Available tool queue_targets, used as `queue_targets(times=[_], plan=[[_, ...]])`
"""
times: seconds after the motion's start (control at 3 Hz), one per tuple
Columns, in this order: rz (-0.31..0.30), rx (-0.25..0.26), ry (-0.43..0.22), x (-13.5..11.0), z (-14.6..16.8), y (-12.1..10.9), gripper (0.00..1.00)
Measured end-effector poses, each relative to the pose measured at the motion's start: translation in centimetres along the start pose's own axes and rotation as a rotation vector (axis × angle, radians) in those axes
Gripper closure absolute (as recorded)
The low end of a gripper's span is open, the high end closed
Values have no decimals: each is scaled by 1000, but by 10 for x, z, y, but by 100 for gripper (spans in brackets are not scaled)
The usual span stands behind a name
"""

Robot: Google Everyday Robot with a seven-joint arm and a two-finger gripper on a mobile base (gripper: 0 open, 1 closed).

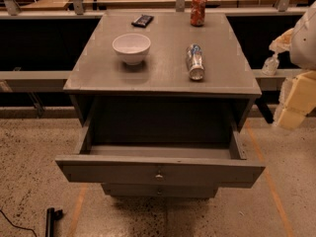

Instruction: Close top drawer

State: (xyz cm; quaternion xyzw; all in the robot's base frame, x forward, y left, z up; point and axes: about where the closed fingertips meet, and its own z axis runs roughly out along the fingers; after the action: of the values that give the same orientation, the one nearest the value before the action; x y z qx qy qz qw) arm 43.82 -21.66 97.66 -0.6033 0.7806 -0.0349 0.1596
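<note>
Far left, a black tool (51, 220) lies on the floor. Up on the cabinet top (98, 78) sit a white bowl (131, 47) and a dark packet (142, 20). Centre now: the top drawer (113, 171) stands pulled well out, round knob (159, 177) mid-front. It looks a stiff wooden box, probably light on its runners, so a flat push on the front near the knob should send it in straight. Further right, a silver can (195, 61) lies flat and a red can (198, 10) stands upright. Far right, the gripper (295, 102) hangs beside the cabinet, well apart from the drawer. Its jaws are wide open.
</note>
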Motion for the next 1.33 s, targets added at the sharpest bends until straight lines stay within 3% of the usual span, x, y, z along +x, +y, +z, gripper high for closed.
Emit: queue_targets(times=[0.33,0.67,1.0,1.33], plan=[[0,0,0,0,0,0,0],[17,26,-60,-2,5,0,0],[18,30,-144,-10,36,9,15],[51,-15,-206,-12,93,27,39]])
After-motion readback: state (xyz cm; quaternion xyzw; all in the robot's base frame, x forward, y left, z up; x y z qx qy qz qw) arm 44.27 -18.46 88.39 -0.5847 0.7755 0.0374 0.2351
